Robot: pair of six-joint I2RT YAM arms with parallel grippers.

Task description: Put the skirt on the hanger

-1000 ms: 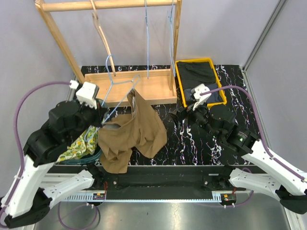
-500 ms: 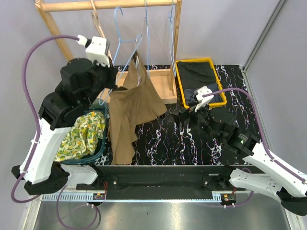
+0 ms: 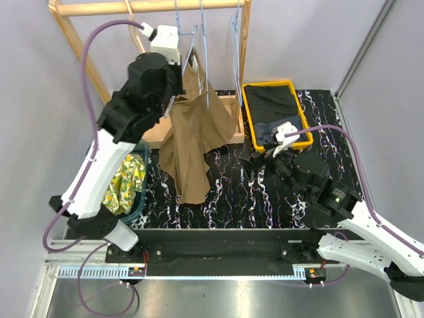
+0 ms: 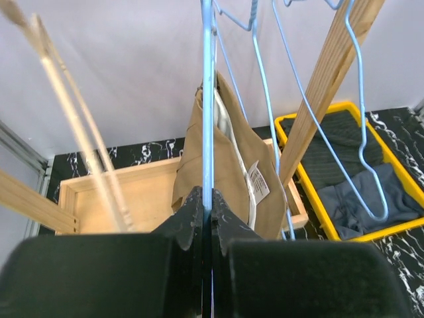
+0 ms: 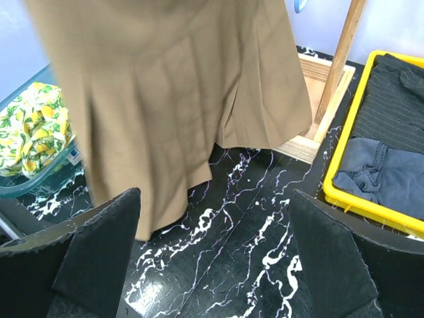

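While the right arm sits low at the near side of the black, white-veined marble tabletop (image 3: 265, 199), we find the right gripper (image 5: 212, 265) with its black fingers spread wide and nothing between them, facing the hanging cloth from close by.

Off to the left, by the table's near-left corner, we've got a teal plastic basket (image 5: 30, 184) holding a yellow-and-green lemon-print cloth (image 3: 124, 182).

Moving back, here's the tan pleated skirt (image 3: 192, 139): it drapes down from high up, its folds falling free over the marble between the basket and the yellow plastic bin (image 3: 248, 116), which holds dark folded clothes (image 3: 275, 103).

Up top, the left gripper (image 4: 207, 202) is pinched tight on the thin light blue wire hanger (image 4: 208, 99), and the skirt's waistband sits on that wire just beyond the fingertips, a white label showing inside.

Farthest back we see the pale wooden clothes rack (image 3: 119, 8) with its boxed wooden base (image 4: 132, 189). More blue wire hangers (image 4: 361, 132) dangle from the rail on the right. Whether our hanger's hook is over the rail, we can't tell.
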